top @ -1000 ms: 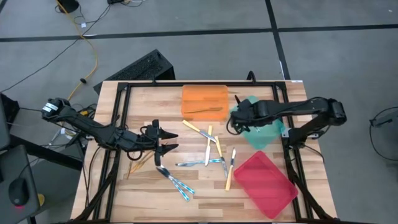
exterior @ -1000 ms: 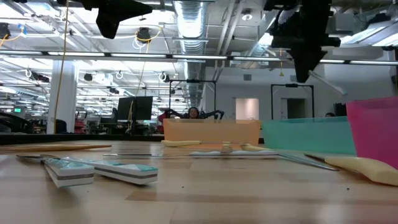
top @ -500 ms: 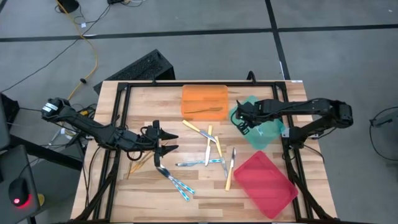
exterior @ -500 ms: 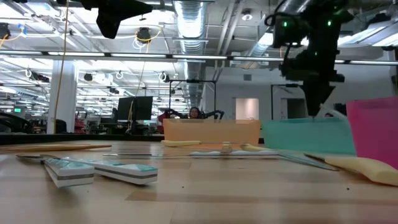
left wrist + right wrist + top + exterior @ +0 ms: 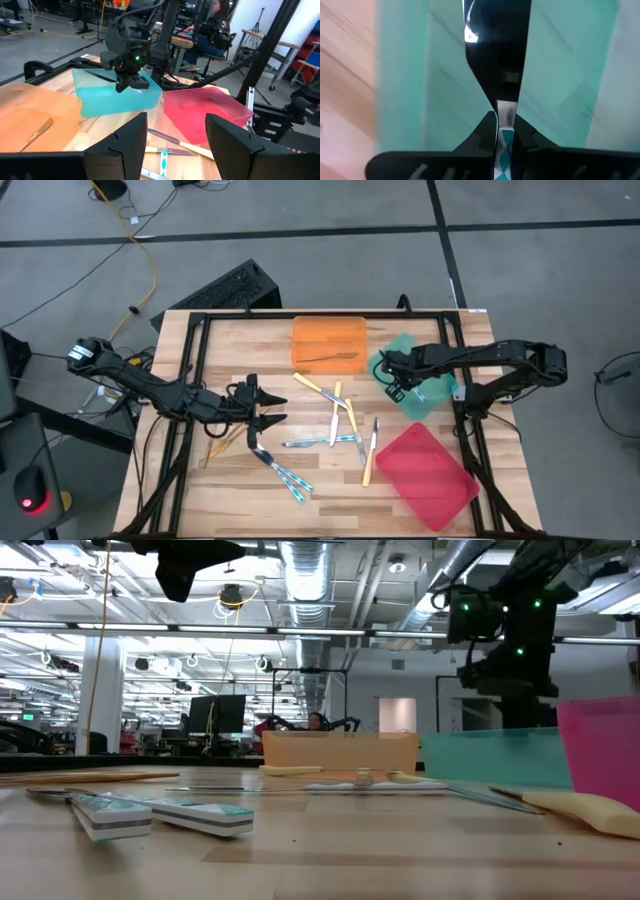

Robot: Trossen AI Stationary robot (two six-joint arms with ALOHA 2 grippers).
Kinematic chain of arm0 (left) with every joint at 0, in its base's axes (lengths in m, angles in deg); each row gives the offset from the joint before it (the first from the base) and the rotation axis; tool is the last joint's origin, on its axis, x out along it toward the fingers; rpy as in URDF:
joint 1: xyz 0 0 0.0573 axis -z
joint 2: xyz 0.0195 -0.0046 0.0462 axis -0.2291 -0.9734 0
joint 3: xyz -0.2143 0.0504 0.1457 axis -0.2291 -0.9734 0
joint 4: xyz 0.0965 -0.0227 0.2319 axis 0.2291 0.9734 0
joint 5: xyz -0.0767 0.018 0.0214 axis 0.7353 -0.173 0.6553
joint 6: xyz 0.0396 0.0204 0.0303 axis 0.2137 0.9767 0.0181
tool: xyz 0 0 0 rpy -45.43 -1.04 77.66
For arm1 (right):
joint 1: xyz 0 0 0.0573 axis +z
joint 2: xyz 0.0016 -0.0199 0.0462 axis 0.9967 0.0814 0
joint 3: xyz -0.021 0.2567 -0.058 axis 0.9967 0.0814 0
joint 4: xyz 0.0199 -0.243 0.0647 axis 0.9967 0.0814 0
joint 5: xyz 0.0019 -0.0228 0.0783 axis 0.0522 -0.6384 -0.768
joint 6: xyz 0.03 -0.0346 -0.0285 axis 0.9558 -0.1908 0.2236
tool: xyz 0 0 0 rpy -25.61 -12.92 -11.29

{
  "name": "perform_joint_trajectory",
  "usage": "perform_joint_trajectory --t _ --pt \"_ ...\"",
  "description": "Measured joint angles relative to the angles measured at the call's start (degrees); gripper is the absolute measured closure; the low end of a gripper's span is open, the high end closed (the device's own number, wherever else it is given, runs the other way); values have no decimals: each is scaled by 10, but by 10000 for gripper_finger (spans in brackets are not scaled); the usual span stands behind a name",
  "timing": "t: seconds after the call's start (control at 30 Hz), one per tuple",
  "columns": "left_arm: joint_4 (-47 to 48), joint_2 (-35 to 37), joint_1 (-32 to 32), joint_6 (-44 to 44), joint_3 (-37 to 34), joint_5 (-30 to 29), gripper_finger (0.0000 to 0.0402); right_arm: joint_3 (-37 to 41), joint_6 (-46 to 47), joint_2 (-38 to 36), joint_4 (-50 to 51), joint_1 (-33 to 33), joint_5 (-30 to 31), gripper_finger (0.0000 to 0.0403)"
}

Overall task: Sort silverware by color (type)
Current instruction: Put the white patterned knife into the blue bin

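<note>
My right gripper (image 5: pixel 393 379) hangs over the left part of the green tray (image 5: pixel 428 388), pointing down, shut on a blue-patterned utensil (image 5: pixel 504 150). The utensil's shiny head (image 5: pixel 496 55) sticks out sideways and up from the fingertips. In the low view the tray wall (image 5: pixel 490 755) hides that gripper's fingertips. My left gripper (image 5: pixel 266 411) stands open above the table's left half, over nothing. Loose silverware lies mid-table: yellow-handled pieces (image 5: pixel 336 406), blue-handled ones (image 5: pixel 287 476) and gold ones (image 5: pixel 226 442). One gold piece (image 5: pixel 330 359) lies in the orange tray (image 5: pixel 328 332). My right gripper pinches the utensil's blue-and-white handle (image 5: pixel 505 141) between its two fingers, just behind the silver neck (image 5: pixel 505 111). The fingers come from above, pointing steeply down. The utensil lies crosswise between them, inside the green tray; whether it touches the tray floor I cannot tell.
A red tray (image 5: pixel 428 477) lies at the near right, close to the green one. A black frame (image 5: pixel 190 380) runs along the table's edges. A person sits in the room beyond the table (image 5: pixel 216 20).
My right gripper has come down toward the green tray with the blue-handled utensil, shifting slightly toward the near edge and tipping to point more steeply down. The utensil, earlier slanting out in the air, now hangs inside the tray.
</note>
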Motion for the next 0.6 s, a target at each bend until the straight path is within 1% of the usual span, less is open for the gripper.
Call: perform_joint_trajectory --t 0.13,0.3,0.4,0.6 --pt "1 0 0 0 0 12 218 17 -2 0 -3 -9 -4 373" --pt "15 0 0 0 0 12 218 27 -21 0 -9 -17 -29 373" --pt "16 0 0 0 0 12 218 32 -23 0 -13 -20 -31 373" --pt "16 0 0 1 0 12 218 34 -22 0 -17 -25 -32 360"
